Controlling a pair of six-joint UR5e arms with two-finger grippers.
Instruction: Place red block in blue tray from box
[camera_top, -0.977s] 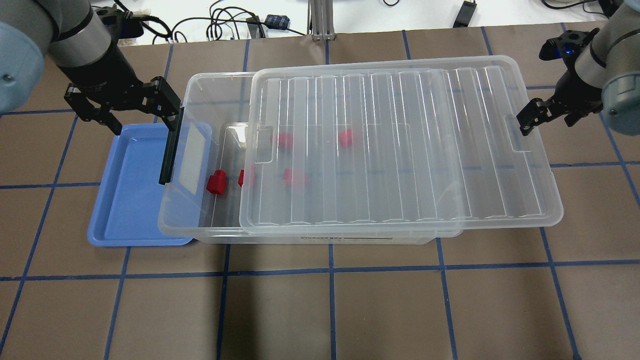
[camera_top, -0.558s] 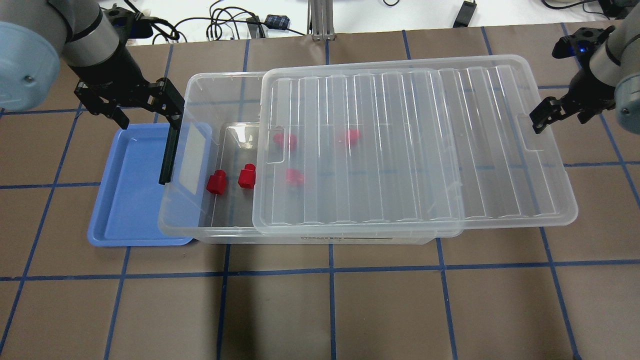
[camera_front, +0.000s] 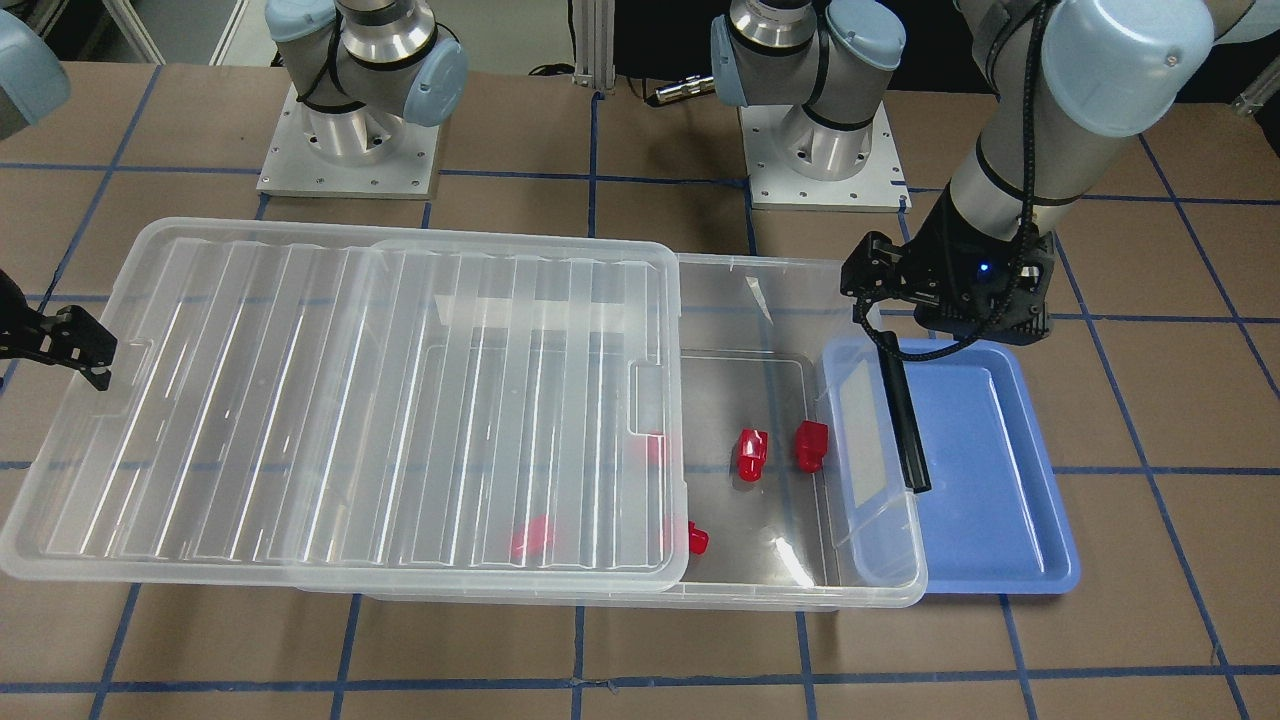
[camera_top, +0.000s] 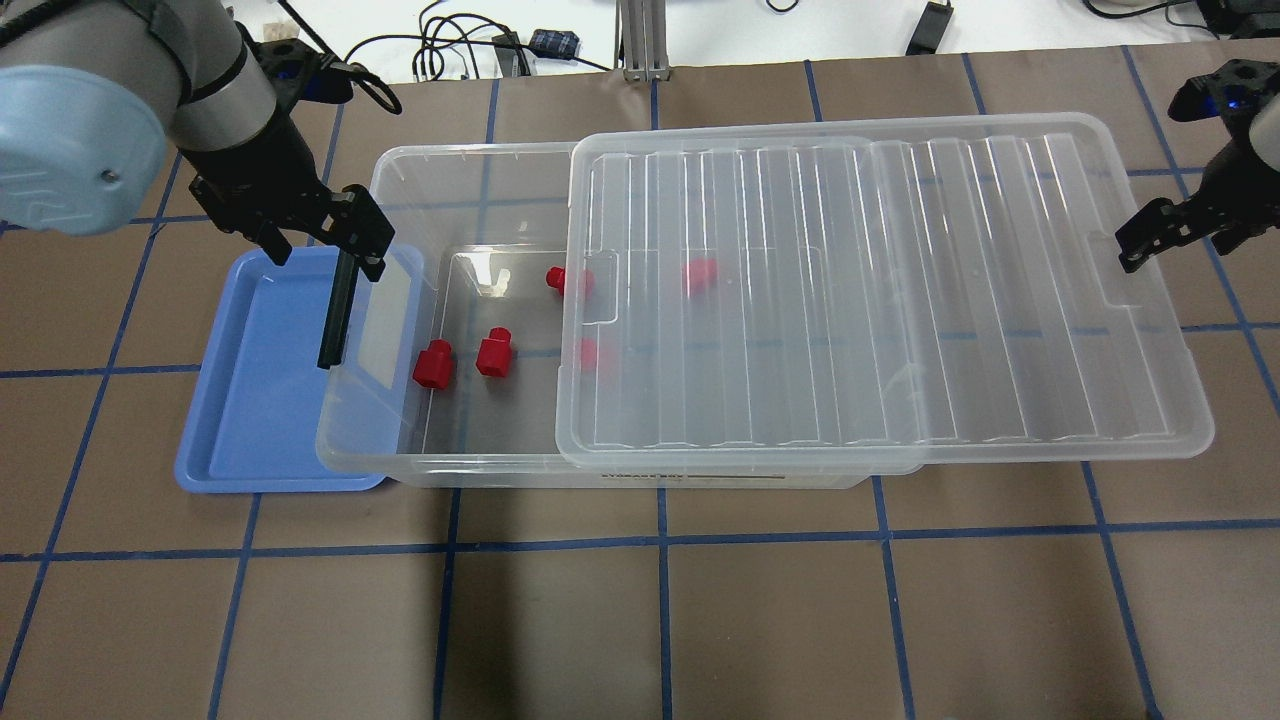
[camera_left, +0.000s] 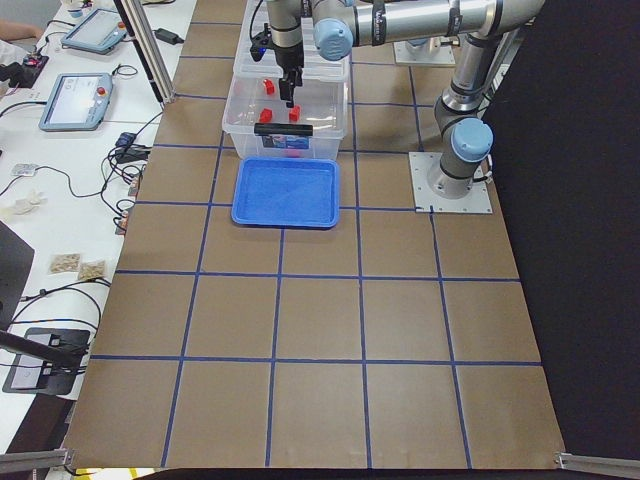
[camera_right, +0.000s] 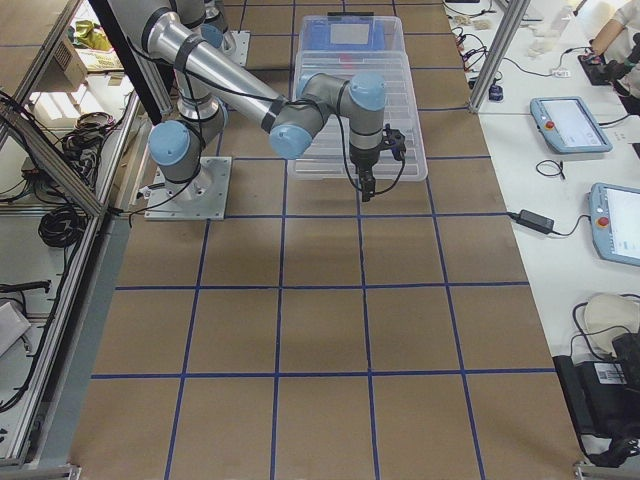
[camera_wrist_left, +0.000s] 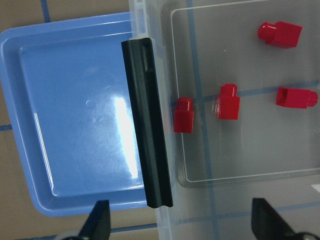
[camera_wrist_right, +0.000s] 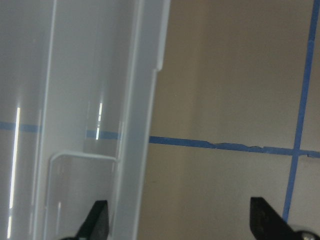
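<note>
The box (camera_top: 400, 455) is a clear bin; its ribbed lid (camera_top: 880, 300) is slid to the right, so the left end is uncovered. Two red blocks (camera_top: 433, 363) (camera_top: 493, 352) lie in the open part. A third (camera_top: 556, 279) peeks out at the lid's edge, and two more show dimly under the lid. The blue tray (camera_top: 250, 400) lies against the box's left end, partly under the black latch (camera_top: 335, 315). My left gripper (camera_top: 322, 245) hangs open and empty above the latch. My right gripper (camera_top: 1150, 232) is open, with the lid's right rim (camera_wrist_right: 142, 125) between its fingers.
Cables and small devices lie beyond the far table edge (camera_top: 480, 50). The brown mat with blue grid lines (camera_top: 660, 620) spreads in front of the box. Both robot bases (camera_front: 350, 150) stand on the far side in the front-facing view.
The lid has slid to the right along with my right gripper, uncovering more of the box and a second and third block. My left gripper has shifted right, toward the box's left end.
</note>
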